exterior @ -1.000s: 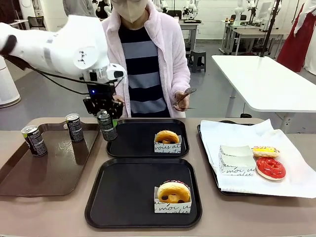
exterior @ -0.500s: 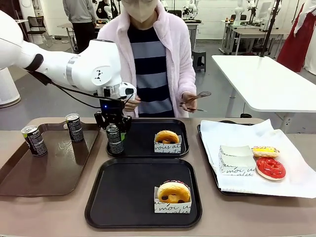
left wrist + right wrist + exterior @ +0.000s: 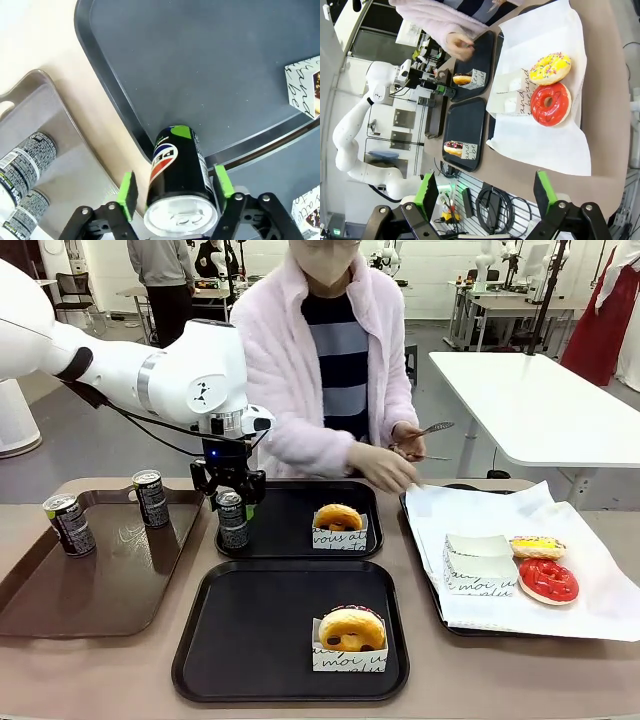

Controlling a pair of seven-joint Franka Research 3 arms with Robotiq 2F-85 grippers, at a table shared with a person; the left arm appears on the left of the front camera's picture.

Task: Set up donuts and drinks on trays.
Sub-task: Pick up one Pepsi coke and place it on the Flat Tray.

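Observation:
A dark can (image 3: 233,520) stands upright in the front left corner of the far black tray (image 3: 290,530). My left gripper (image 3: 228,488) straddles its top; in the left wrist view the green pads (image 3: 128,187) stand a little off the can (image 3: 180,165) on both sides, so the gripper is open. A sleeved donut (image 3: 338,517) sits on the same tray. Another sleeved donut (image 3: 351,627) is on the near black tray (image 3: 250,630). My right gripper (image 3: 485,190) hangs open high above the table with nothing between its fingers.
A brown tray (image 3: 100,585) at the left holds two more cans (image 3: 70,524) (image 3: 151,498). At the right, white paper (image 3: 590,600) carries a yellow donut (image 3: 537,546), a red donut (image 3: 548,580) and white sleeves (image 3: 478,565). The person's hand (image 3: 385,468) reaches toward it, the other holding tongs (image 3: 430,428).
My left arm brought the can right and down onto the far tray's corner, then its jaws widened off the can. The person leaned over and reached toward the white paper.

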